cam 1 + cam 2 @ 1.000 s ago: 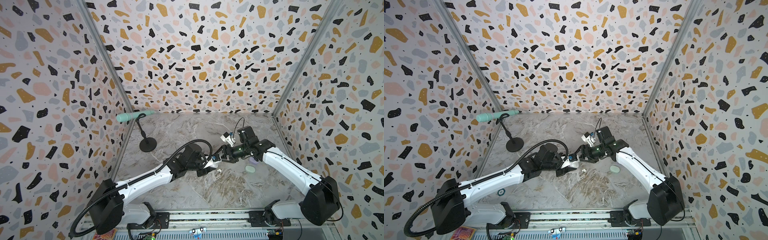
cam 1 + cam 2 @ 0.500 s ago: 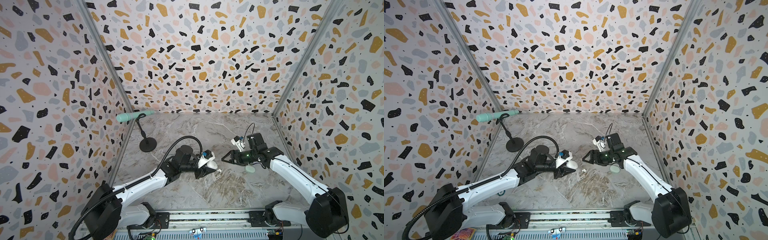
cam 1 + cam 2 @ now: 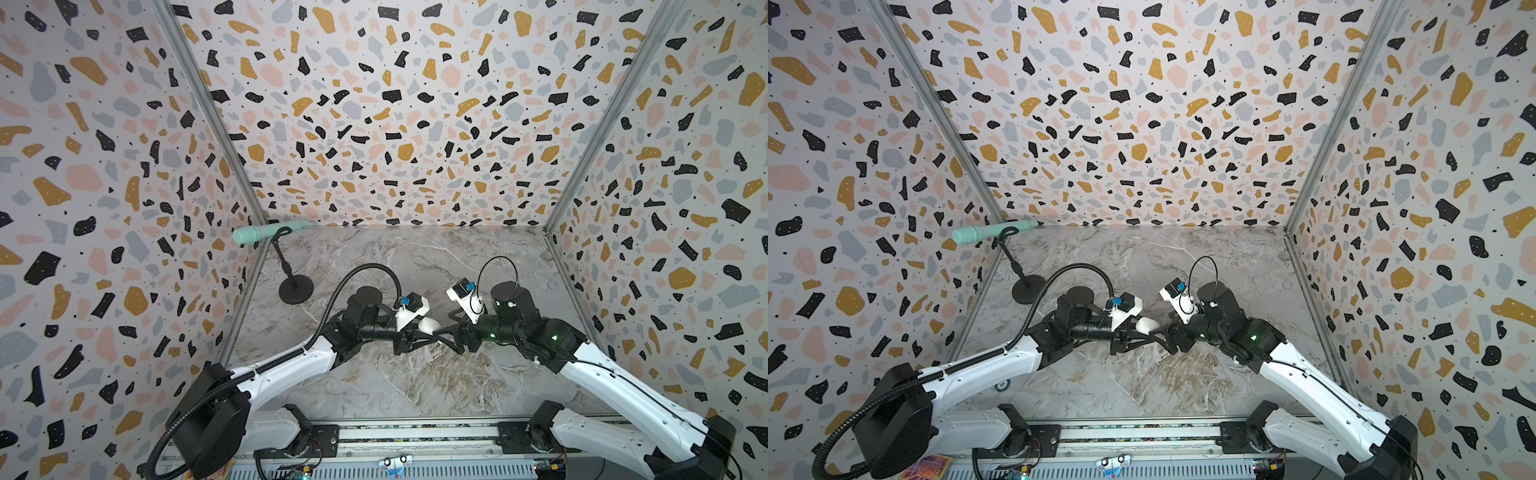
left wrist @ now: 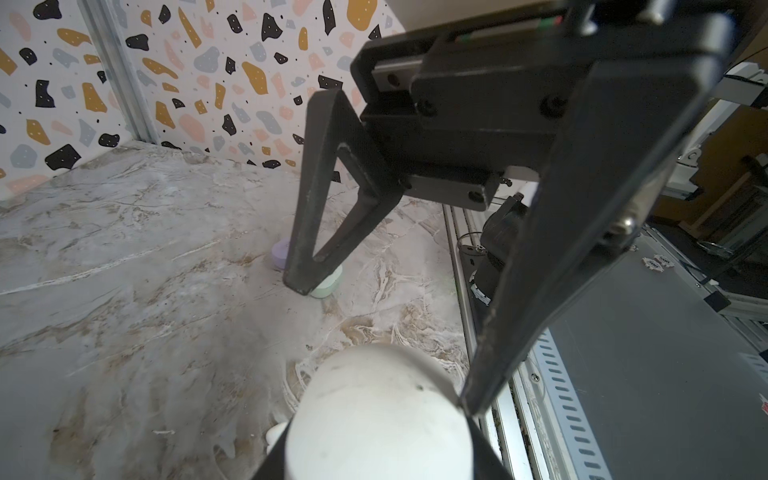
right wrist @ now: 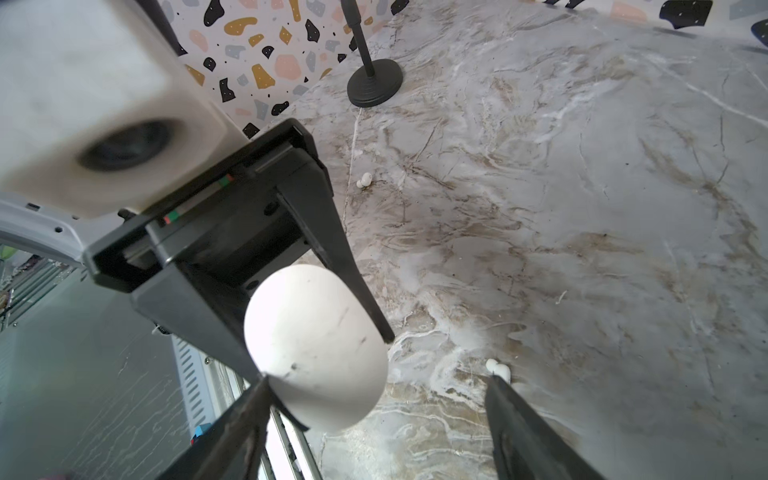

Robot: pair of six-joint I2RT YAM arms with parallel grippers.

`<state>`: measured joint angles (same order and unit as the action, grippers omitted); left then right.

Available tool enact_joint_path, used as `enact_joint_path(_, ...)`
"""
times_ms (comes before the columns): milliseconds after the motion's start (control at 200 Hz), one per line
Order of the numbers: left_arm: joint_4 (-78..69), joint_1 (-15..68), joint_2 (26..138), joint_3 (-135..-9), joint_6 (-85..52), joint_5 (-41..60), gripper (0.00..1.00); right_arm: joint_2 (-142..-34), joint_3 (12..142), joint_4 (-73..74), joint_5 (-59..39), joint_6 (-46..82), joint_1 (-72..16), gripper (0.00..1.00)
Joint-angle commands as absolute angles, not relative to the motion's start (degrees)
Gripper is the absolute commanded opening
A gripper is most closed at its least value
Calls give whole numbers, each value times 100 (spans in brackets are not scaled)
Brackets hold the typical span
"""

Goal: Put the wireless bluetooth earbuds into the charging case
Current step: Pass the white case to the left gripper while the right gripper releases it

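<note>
- Mint-green microphone on a black round-based stand: well left of the white case listed next, clear of the work.
- Left gripper: narrow, clamped on the white pebble-shaped plastic charging case, which it holds off the grey marble table. The lid looks closed.
- Step, judged: opening the case. The next move calls for a finger caught at the lid seam.
- Right gripper: wide, empty, one finger at the case's edge.
- Tiny white plastic earbud and second earbud: loose on the table below the case.
- Lavender pebble case, pale-green pebble case: side by side, right of the white case, no obstruction.
</note>
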<state>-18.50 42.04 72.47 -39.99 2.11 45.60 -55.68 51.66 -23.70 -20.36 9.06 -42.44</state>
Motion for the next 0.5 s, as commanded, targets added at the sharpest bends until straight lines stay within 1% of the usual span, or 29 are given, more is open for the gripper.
enact_joint_path(0, -2232, 4170, 7242, -3974, 134, 4807, 7, -5620, 5333, -2283, -1683, 656, -4304, 81)
enact_joint_path(175, -2232, 4174, 7209, -3973, 136, 4805, 7, -5761, 5386, -2370, -1603, 558, -4348, 80)
enact_joint_path(496, -2207, 4170, 7136, -3938, 179, 4925, 7, -5879, 5565, -2338, -903, 650, -4412, 79)
